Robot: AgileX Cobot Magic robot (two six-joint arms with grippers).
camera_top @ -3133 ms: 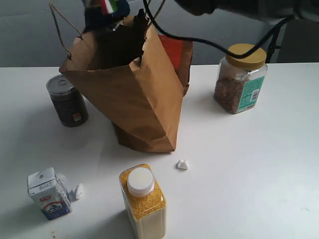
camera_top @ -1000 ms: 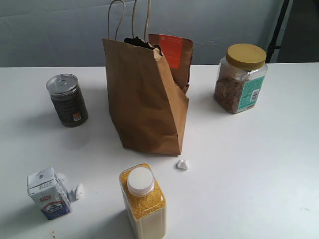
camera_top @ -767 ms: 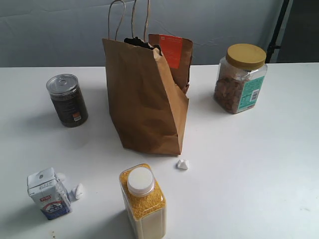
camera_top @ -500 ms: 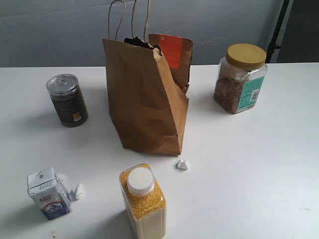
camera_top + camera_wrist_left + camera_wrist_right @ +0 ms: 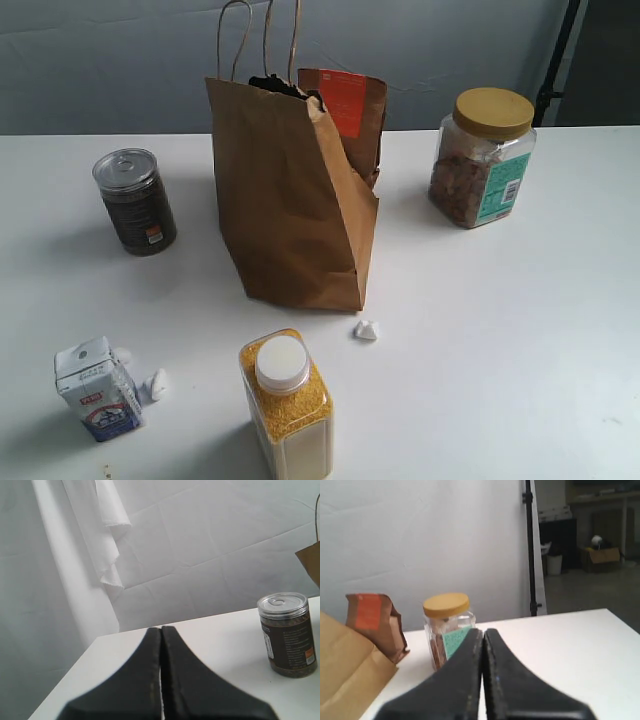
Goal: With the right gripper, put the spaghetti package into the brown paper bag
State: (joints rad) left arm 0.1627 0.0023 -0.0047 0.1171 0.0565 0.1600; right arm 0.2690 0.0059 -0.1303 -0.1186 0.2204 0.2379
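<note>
The brown paper bag (image 5: 295,200) stands upright mid-table with its twisted handles up; a corner of it also shows in the right wrist view (image 5: 345,670). Only a dark edge of the spaghetti package (image 5: 275,84) peeks from the bag's mouth; the rest is hidden inside. No arm appears in the exterior view. My right gripper (image 5: 483,631) is shut and empty, away from the bag, with the jar beyond its tips. Off by the table's corner, my left gripper (image 5: 161,628) is shut on nothing too.
A dark-brown pouch with an orange label (image 5: 352,115) leans behind the bag. A yellow-lidded jar (image 5: 482,158) stands right, a dark tin can (image 5: 134,200) left. A yellow-grain bottle (image 5: 287,405), a small carton (image 5: 95,390) and white crumbs (image 5: 367,330) lie in front.
About three seconds ago the right arm was over the tilted bag with the package's flag end at its mouth. Since then the arm has left the view and the bag stands straight.
</note>
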